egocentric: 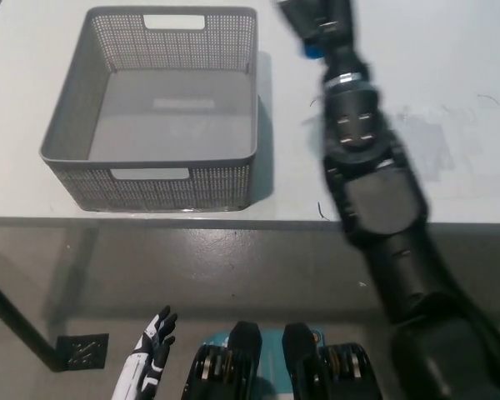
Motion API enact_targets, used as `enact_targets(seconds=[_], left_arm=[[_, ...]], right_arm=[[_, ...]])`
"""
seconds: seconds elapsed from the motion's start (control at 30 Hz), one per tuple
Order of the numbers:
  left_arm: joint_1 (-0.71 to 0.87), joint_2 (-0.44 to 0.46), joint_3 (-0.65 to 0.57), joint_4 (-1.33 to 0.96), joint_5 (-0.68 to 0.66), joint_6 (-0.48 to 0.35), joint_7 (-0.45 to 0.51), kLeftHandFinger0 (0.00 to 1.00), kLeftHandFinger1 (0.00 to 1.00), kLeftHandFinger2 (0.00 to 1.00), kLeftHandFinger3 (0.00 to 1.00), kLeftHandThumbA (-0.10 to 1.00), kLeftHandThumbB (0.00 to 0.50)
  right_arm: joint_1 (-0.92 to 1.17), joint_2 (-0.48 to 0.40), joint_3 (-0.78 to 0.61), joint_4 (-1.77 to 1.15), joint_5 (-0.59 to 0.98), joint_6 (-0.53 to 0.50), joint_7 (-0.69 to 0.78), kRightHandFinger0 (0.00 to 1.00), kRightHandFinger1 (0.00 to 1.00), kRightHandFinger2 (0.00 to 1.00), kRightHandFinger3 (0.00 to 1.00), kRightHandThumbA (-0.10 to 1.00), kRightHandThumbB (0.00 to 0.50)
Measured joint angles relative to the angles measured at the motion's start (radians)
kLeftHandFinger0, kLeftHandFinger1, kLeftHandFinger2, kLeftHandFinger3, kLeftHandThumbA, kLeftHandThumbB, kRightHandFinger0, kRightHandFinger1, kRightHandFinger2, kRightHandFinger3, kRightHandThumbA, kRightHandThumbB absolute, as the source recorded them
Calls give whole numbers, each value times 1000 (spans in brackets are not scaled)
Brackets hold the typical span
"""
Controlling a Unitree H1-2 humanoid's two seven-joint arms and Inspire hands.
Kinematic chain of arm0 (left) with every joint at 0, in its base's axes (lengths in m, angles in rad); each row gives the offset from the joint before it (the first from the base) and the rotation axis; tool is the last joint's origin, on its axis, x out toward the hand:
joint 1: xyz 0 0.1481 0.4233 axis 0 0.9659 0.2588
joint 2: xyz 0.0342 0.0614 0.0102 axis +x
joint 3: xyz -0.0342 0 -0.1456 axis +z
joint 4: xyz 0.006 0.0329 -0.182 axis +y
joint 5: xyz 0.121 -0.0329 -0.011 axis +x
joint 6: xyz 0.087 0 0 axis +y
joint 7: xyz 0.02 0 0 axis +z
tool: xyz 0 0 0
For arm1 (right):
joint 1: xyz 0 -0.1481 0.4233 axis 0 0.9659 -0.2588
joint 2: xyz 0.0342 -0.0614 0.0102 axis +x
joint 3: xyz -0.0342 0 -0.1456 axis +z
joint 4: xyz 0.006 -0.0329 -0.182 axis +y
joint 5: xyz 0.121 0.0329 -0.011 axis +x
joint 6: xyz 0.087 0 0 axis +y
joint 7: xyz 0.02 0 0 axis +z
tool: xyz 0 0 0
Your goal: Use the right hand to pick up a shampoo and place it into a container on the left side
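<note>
Half done: my right hand [321, 18] fingers gripped the shampoo [312, 50] aloft, basket [162, 190] drop pending; left hand [150, 346] idled, released.

Grey perforated basket [154, 187], white table [450, 58]

Perforated grey plastic basket [150, 185], matt

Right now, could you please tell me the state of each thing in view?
basket: upright on the table, nothing inside.
shampoo: in the right hand, mostly hidden, only a blue bit shows.
right hand: shut on the shampoo, raised beside the basket's right rim.
left hand: resting low, fingers apart, holding nothing.
</note>
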Motion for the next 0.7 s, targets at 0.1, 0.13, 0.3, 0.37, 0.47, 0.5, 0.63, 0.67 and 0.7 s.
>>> enact_targets(seconds=[0.1, 0.13, 0.3, 0.37, 0.47, 0.5, 0.63, 0.67, 0.7], left_arm=[[-1, 6, -3, 4, 6, -4, 0, 1000, 1000, 1000, 1000, 993, 186], [-1, 7, -3, 6, 7, -5, 0, 1000, 1000, 1000, 1000, 994, 188], [-2, 10, -10, 22, 7, -7, -1, 1000, 1000, 1000, 1000, 968, 191], [-4, 11, -14, 24, 5, -8, -2, 1000, 1000, 1000, 1000, 968, 189], [-7, 12, -18, 24, 5, -9, -4, 1000, 1000, 1000, 1000, 970, 175], [-10, 12, -20, 24, 6, -9, -4, 1000, 1000, 1000, 1000, 975, 170], [-18, 13, -22, 24, 7, -12, -4, 1000, 1000, 1000, 1000, 965, 170], [-18, 13, -23, 24, 6, -12, -5, 1000, 1000, 1000, 1000, 963, 171], [-18, 13, -23, 24, 6, -12, -5, 1000, 1000, 1000, 1000, 963, 170]], right_arm=[[-20, 50, 22, 35, 0, 8, 9, 0, 351, 773, 766, -100, 139], [-30, 62, 27, 53, 0, 9, 9, 0, 345, 784, 790, -100, 136], [-88, 118, 38, 167, 0, -6, 8, 0, 244, 691, 739, -100, 162], [-109, 132, 41, 221, -1, -23, 3, 0, 212, 692, 727, -100, 158], [-129, 152, 43, 260, -1, -33, -4, 0, 193, 681, 693, -100, 156], [-134, 159, 44, 274, -2, -39, -9, 0, 224, 719, 726, -100, 157], [-140, 170, 48, 334, -3, -62, -18, 0, 288, 777, 801, -100, 146], [-141, 170, 49, 350, -3, -66, -20, 0, 302, 795, 812, -100, 152], [-140, 170, 49, 366, -3, -69, -23, 0, 305, 799, 815, -100, 152]])
